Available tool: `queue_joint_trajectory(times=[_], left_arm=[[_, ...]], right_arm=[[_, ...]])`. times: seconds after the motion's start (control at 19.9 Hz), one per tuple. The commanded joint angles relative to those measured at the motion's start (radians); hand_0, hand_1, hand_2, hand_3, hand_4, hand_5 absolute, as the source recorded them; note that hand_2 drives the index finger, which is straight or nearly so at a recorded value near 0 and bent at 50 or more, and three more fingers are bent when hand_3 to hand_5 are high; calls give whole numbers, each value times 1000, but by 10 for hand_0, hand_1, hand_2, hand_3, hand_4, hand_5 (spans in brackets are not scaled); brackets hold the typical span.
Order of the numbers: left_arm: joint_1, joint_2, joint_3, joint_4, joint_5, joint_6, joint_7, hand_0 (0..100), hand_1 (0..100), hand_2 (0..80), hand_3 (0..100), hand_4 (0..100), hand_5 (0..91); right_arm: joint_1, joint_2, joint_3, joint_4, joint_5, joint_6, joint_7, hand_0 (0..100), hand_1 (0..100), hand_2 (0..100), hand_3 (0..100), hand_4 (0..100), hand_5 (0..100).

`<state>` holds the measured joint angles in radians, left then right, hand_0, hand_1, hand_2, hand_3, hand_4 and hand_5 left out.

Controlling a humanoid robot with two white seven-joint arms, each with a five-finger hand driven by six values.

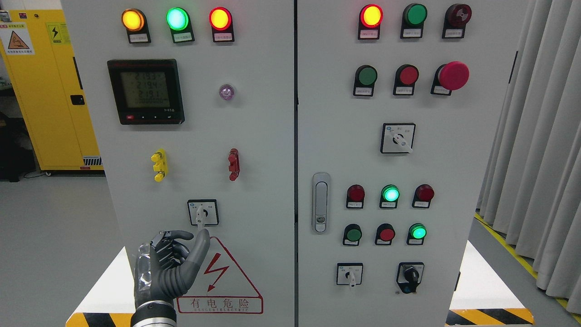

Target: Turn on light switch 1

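Smooth grey metal cabinet (254,136); left robot hand (170,263) below square rotary switch (202,212).

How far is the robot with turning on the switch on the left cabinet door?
Done: the left robot hand has been raised to the panel, just under the rotary switch. In hand: its thumb tip sits near the white lever, which points straight down; contact is unclear. Left: gripping and turning the lever. The right arm is out of view.
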<state>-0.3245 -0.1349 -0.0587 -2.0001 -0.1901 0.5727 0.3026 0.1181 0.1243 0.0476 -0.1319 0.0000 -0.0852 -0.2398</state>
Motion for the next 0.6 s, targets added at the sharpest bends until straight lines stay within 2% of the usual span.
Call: queue_joint_trajectory(times=[0.0,0.15,0.55], left_arm=[[-21,-6,-12,23,-6,7,9,145,691,545,885,903,833],[-22,-8,-12,24,-32,10,12,138,692,545,885,904,834],[-47,-12,-16,61,-34,12,13,134,692,544,884,904,833]], right_arm=[[0,0,0,0,-29,1,1,0,500,40,0,0,0],[0,0,0,0,-29,1,1,0,500,40,0,0,0],[0,0,0,0,-29,1,1,0,500,40,0,0,0]])
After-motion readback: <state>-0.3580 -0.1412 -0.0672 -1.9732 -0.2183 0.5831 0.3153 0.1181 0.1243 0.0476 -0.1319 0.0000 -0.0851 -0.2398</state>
